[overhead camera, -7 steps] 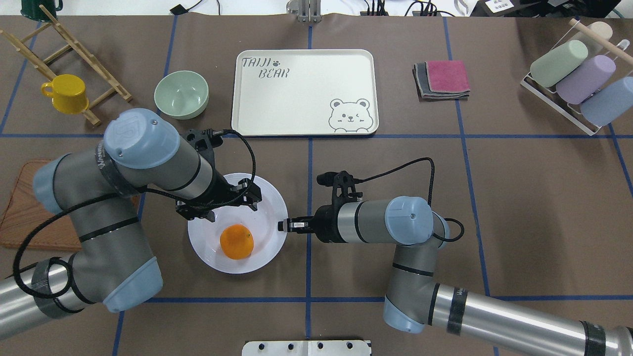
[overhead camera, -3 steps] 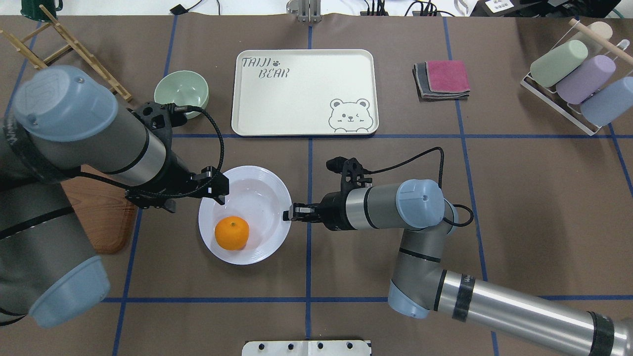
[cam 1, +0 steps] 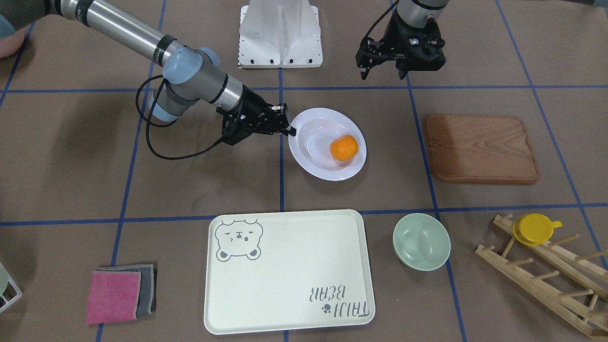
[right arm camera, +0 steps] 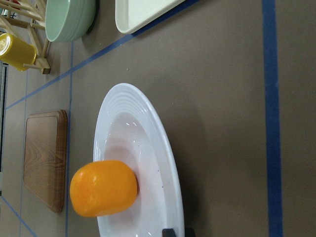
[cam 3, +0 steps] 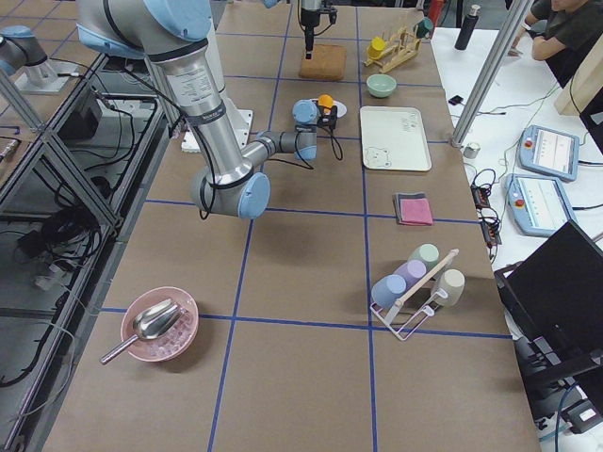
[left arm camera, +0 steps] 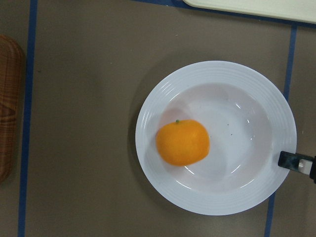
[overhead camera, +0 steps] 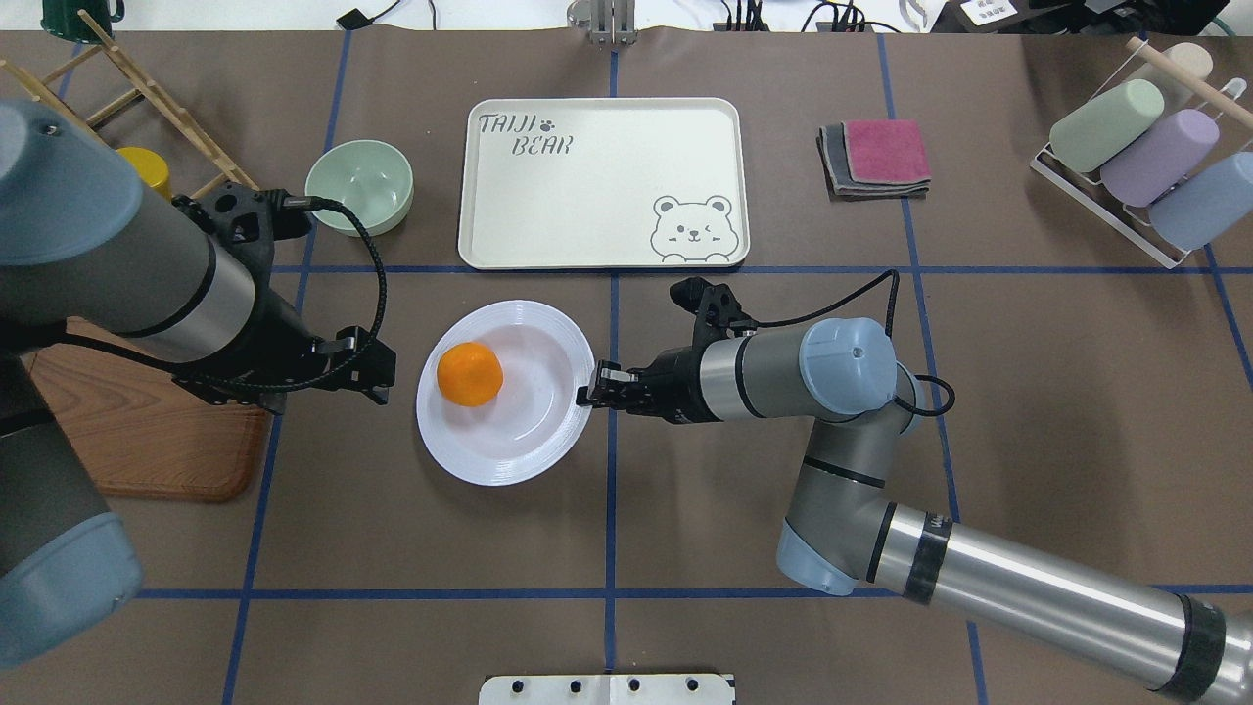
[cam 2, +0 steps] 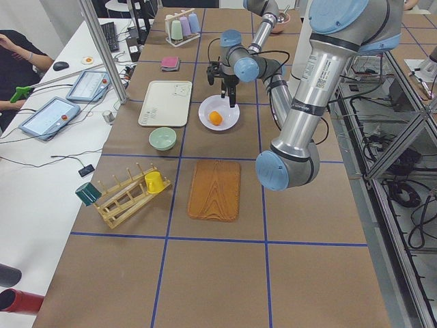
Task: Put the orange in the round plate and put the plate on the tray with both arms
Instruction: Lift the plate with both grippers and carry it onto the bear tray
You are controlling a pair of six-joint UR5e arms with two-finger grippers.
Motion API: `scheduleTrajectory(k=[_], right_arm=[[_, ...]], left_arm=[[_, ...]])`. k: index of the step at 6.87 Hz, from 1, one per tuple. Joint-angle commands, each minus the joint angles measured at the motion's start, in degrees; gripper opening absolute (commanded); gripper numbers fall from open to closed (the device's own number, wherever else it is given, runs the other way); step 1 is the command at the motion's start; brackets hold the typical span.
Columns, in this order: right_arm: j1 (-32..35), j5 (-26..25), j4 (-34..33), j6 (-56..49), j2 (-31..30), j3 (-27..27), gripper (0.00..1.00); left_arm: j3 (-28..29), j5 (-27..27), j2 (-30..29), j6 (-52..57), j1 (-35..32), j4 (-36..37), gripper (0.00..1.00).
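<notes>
The orange (overhead camera: 470,373) lies in the left half of the white round plate (overhead camera: 529,431), below the cream tray (overhead camera: 587,176). My right gripper (overhead camera: 590,385) is shut on the plate's right rim; one of its fingertips (left arm camera: 296,165) shows on the rim in the left wrist view. My left gripper (overhead camera: 377,377) hangs open and empty, high above the table to the left of the plate. The front-facing view has the orange (cam 1: 344,147), plate (cam 1: 313,142), right gripper (cam 1: 287,126), left gripper (cam 1: 382,71) and tray (cam 1: 285,266). The right wrist view looks along the plate (right arm camera: 133,133) at the orange (right arm camera: 102,187).
A mint-green bowl (overhead camera: 358,186) stands left of the tray. A wooden board (overhead camera: 147,441) lies under my left arm. A yellow cup (cam 1: 534,228) hangs on a wooden rack (cam 1: 546,270). Folded cloths (overhead camera: 876,157) and a rack of cups (overhead camera: 1136,157) are at the right.
My right gripper has moved the plate with the orange toward the tray and slightly right. My left arm has risen and drawn back left, off the plate. The orange rolled to the plate's left.
</notes>
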Motion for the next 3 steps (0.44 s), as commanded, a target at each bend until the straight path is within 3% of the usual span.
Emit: scheduleTrajectory(k=[1, 3], right_arm=[[3.0, -0.2, 2.5, 6.9, 0.8, 0.0, 0.00], [4.8, -0.9, 7.1, 8.2, 1.7, -0.1, 0.00]], left_arm=[[-1.4, 0.0, 4.6, 8.1, -3.6, 0.3, 0.97], [-1.1, 0.1, 4.9, 8.9, -4.0, 0.3, 0.97]])
